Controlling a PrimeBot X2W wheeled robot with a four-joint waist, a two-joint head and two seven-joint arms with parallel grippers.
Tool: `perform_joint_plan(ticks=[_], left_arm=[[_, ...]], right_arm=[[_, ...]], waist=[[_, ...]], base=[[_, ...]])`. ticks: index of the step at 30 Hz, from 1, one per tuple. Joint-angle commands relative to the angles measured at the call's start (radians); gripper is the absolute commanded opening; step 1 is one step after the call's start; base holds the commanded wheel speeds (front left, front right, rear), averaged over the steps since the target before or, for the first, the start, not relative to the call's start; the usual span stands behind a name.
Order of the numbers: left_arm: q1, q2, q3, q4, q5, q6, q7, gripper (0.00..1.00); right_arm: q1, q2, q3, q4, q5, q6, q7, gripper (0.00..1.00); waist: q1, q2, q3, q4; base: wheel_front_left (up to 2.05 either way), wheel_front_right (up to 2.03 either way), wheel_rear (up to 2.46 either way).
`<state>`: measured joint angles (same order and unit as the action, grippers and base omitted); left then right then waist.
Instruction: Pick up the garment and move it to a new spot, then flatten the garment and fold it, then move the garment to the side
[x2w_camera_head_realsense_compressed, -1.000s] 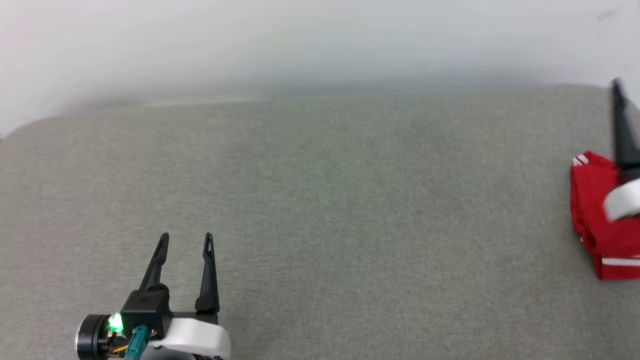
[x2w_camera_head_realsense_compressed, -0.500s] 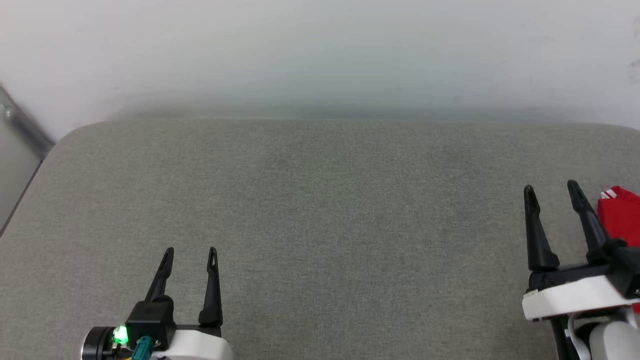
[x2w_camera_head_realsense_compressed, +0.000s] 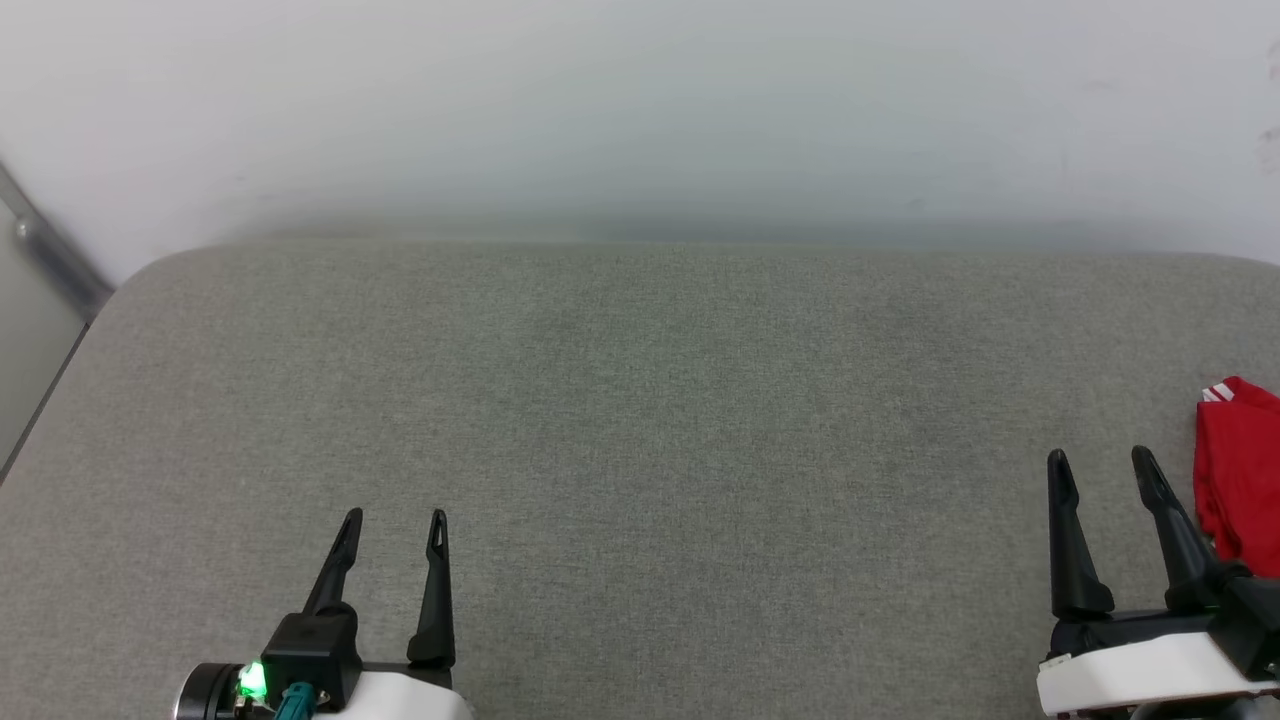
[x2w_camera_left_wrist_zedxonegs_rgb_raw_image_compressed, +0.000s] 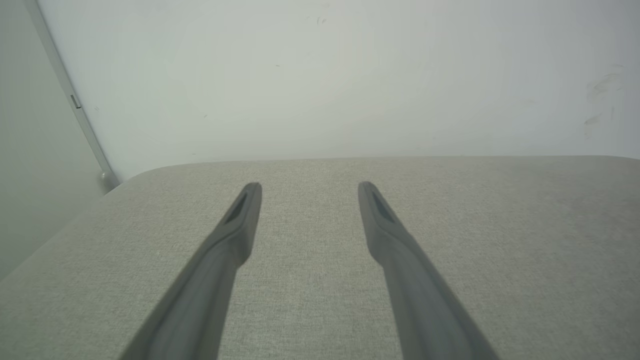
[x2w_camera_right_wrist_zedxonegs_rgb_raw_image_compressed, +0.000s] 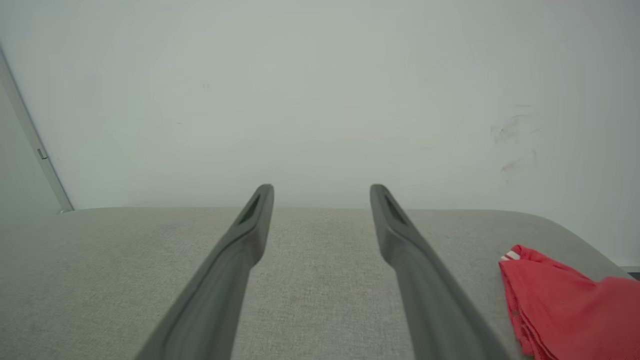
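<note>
Garment (x2w_camera_head_realsense_compressed: 1240, 480), red layered cloth, lies on woven grey cushion (x2w_camera_head_realsense_compressed: 640, 400); left hand (x2w_camera_head_realsense_compressed: 394, 516) and right hand (x2w_camera_head_realsense_compressed: 1100, 456) gape empty.

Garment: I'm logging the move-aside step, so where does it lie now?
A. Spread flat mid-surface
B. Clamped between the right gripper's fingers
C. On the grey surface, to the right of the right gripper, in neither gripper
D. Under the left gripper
C: the garment lies folded at the right edge of the grey surface, beside the right gripper, whose open fingers hold nothing.
</note>
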<state>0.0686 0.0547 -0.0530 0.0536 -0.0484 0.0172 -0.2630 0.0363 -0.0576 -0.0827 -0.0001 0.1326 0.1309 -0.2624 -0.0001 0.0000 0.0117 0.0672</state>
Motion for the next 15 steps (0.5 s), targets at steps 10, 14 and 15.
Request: perform_joint_plan(ticks=[10, 14, 15], left_arm=[[0.011, -0.002, 0.001, 0.009, -0.006, -0.003, -0.002, 1.00], [0.010, -0.002, -0.003, 0.022, -0.011, -0.006, 0.001, 0.00], [0.015, -0.002, -0.004, 0.037, -0.008, -0.006, 0.000, 0.00]], right_arm=[[0.041, 0.010, -0.007, -0.010, 0.018, 0.000, -0.003, 1.00], [0.031, 0.005, -0.004, 0.009, 0.021, 0.000, 0.001, 0.00], [0.035, 0.005, -0.004, 0.021, 0.018, 0.000, 0.002, 0.00]], waist=[[0.0001, 0.0000, -0.007, 0.001], [0.0001, 0.0000, -0.008, 0.000], [0.0001, 0.0000, -0.008, 0.000]], base=[[0.00, 0.00, 0.00], [0.00, 0.00, 0.00], [0.00, 0.00, 0.00]])
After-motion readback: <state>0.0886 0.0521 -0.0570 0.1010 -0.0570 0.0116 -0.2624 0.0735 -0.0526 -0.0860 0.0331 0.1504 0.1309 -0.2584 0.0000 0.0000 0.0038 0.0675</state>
